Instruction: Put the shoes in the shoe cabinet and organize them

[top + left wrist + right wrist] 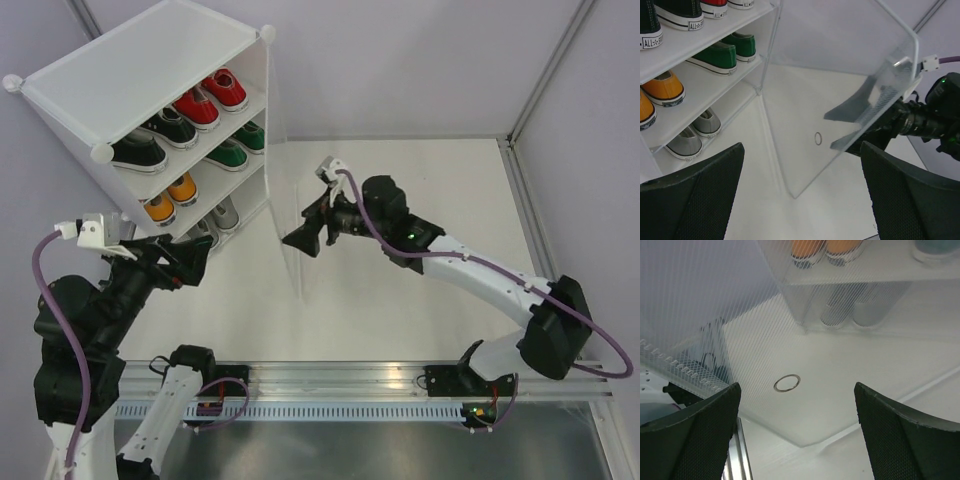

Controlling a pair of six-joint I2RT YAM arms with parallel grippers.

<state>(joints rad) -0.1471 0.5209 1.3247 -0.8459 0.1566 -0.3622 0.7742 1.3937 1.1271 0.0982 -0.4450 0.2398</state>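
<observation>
all the shoes look put away in the shoe cabinet (140, 70). the black shoes (150, 140) and red shoes (210, 100) sit on the top shelf. the orange shoes (170, 198) and green shoes (238, 145) sit on the middle one, and the grey shoes (215, 222) are at the bottom. they stand in neat rows, toes pointing in.

the clear door (290, 200) hangs wide open, sticking out over the table (420, 300). so we think the job left is to shut that door.

our right claw (298, 228) is spread wide and holds nothing. it is right up by the outside of the door, near the little ring (787, 383). we cannot tell if it touches the door yet. our left claw (196, 262) is spread wide too, with nothing in it. it waits high by the front of the cabinet, near the grey shoes.

to do this well, we should push on the flat part of the door, out by its free edge, far from the hinge. we should push slowly and follow the curve as the door swings.

the left claw sits where the door will close, so we should pull it back first. the cabinet looks light and may slide, so a soft push is best. the grey shoes reach near the shelf front, so we should watch they do not stop the door.
</observation>
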